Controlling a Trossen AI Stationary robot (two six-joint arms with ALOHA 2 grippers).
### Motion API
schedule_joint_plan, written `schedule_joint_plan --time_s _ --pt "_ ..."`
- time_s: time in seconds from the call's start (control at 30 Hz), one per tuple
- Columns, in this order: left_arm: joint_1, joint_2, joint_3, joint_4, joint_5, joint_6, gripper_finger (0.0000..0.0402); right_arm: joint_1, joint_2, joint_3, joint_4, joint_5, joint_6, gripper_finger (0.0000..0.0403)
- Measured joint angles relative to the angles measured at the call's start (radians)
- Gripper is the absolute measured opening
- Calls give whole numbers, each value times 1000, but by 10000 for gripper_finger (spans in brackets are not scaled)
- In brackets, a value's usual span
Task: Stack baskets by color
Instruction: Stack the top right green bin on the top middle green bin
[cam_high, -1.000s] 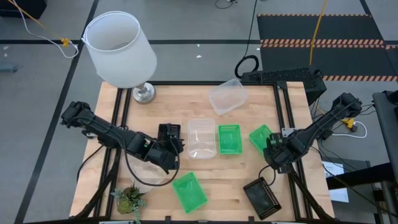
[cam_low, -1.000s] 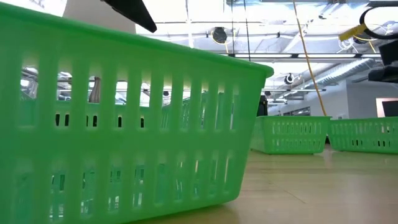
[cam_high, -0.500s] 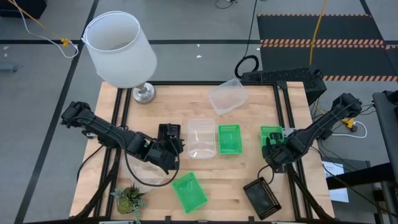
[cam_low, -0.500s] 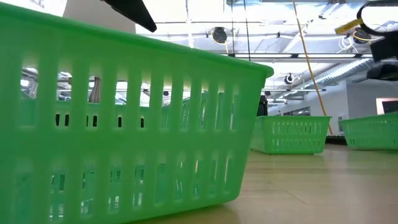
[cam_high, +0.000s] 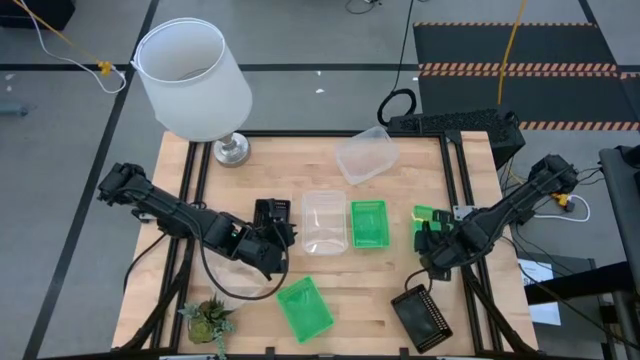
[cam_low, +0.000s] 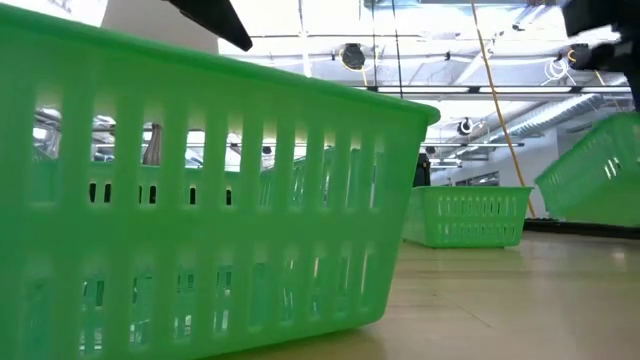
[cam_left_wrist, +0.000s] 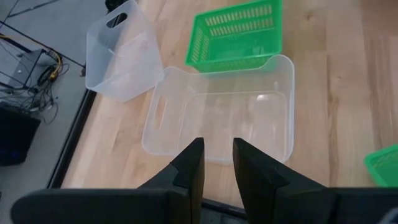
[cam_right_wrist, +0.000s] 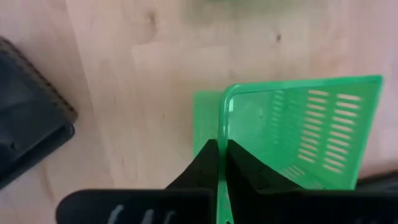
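Now, line by line.
Right gripper: clenched on the rim of a green basket, which hangs tilted off the table in the low view.
Black basket: just beside that gripper, nearer the front edge.
Second green basket: further in from it, flat, beside a clear basket.
Left gripper: fingers slightly apart, grasping nothing, just short of the clear basket.
Third green basket: near the front edge.
Tipped clear basket: at the far side.

The right gripper has clamped onto the rim of the green basket and lifted it clear of the table (tilted now), carrying it slightly inward.
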Motion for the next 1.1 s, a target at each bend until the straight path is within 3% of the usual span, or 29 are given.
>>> schedule_joint_plan --time_s 0.43,0.6,0.87,1.1 --pt "0 0 0 4 0 0 88 -58 348 482 -281 127 -13 3" --pt "0 0 0 3 0 0 88 -103 438 626 -287 124 -90 3" --pt "-1 0 0 -6 0 -6 88 -177 553 802 -288 174 -255 3" --pt "-1 0 0 -10 0 -9 88 -230 609 842 -289 207 -345 3"
